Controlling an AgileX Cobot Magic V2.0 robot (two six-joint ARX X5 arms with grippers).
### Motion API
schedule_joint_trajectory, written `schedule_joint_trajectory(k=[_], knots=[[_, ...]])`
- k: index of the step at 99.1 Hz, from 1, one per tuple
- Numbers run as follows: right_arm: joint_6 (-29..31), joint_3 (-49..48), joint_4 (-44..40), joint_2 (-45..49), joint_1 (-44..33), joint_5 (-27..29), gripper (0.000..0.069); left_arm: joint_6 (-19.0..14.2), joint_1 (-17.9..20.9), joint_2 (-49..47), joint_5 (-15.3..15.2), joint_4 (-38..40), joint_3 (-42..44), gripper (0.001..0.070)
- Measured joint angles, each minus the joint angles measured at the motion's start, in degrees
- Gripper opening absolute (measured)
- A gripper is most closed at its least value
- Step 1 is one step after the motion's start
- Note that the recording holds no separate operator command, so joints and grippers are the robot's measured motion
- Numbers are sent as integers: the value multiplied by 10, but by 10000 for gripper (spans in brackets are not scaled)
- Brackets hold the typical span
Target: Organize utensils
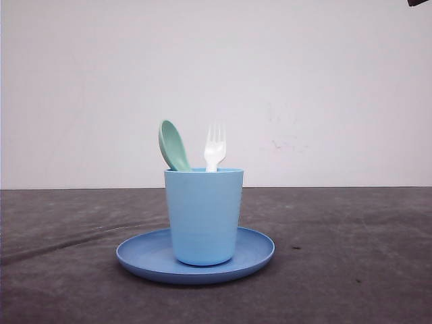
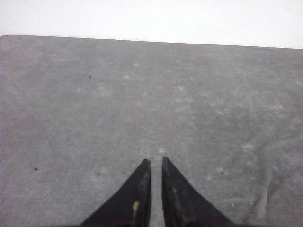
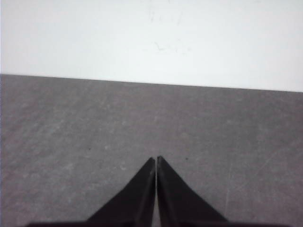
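Observation:
The mint-green spoon (image 1: pixel 173 145) and the white fork (image 1: pixel 214 148) stand upright in the light blue cup (image 1: pixel 202 216), bowl and tines up; their handles are hidden inside it. The cup rests on the blue round plate (image 1: pixel 260 251) in the middle of the table. In the left wrist view my left gripper (image 2: pixel 154 162) hovers over bare grey tabletop, its black fingers nearly together with a thin gap and nothing between them. My right gripper (image 3: pixel 155 159) is shut over bare tabletop too, holding nothing.
A dark grey table (image 1: pixel 351 256) runs back to a plain white wall (image 1: pixel 324 81). A faint curved mark (image 1: pixel 74 236) crosses the table left of the plate. A dark object's corner (image 1: pixel 418 3) shows at the top right.

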Motion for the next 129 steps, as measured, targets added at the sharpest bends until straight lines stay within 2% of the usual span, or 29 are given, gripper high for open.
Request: schedule_joint_trajectory(k=[31, 48, 67, 105, 129], knots=[[-1, 0, 3, -3, -4, 9, 4, 0, 0, 0, 0, 0, 0, 14], [-5, -33, -12, -68, -24, 28, 4, 0, 0, 0, 0, 0, 0, 14], [-6, -155, -19, -189, -45, 29, 4, 0, 0, 0, 0, 0, 0, 14], [-7, -436, -11, -495, -79, 26, 4, 0, 0, 0, 0, 0, 0, 14], [-6, -517, 70, -509, -87, -12, 4, 0, 0, 0, 0, 1, 0, 14]])
